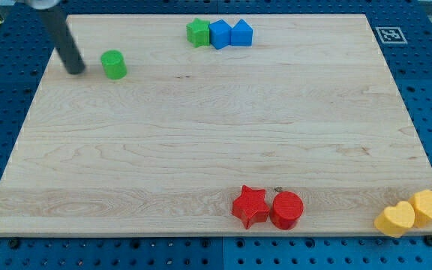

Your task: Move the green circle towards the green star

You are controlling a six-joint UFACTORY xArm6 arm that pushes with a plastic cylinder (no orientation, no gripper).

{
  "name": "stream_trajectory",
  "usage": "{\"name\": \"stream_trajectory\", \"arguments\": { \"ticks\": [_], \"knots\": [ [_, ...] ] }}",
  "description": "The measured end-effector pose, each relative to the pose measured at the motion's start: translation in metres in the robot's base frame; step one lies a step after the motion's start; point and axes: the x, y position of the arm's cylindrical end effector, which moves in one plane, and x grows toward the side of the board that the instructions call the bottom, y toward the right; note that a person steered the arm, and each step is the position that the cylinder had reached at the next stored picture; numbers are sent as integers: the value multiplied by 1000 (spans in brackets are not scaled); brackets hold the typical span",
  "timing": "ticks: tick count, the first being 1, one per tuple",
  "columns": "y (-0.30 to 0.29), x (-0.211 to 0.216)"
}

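Observation:
The green circle (114,64) is a short green cylinder near the view's top left of the wooden board (201,127). The green star (198,33) sits at the view's top edge, right of the circle, touching a blue block. My tip (76,71) is the lower end of a dark rod slanting down from the view's top left. It stands just left of the green circle, with a small gap between them.
A blue block (220,34) and a second blue block (241,33) line up right of the green star. A red star (250,206) and red circle (286,209) sit at the view's bottom. Two yellow blocks (411,213) lie at the bottom right corner.

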Motion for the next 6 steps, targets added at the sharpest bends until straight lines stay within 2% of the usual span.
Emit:
{"name": "stream_trajectory", "arguments": {
  "ticks": [2,4,6],
  "knots": [
    [148,-10],
    [118,-9],
    [174,0]
  ]
}}
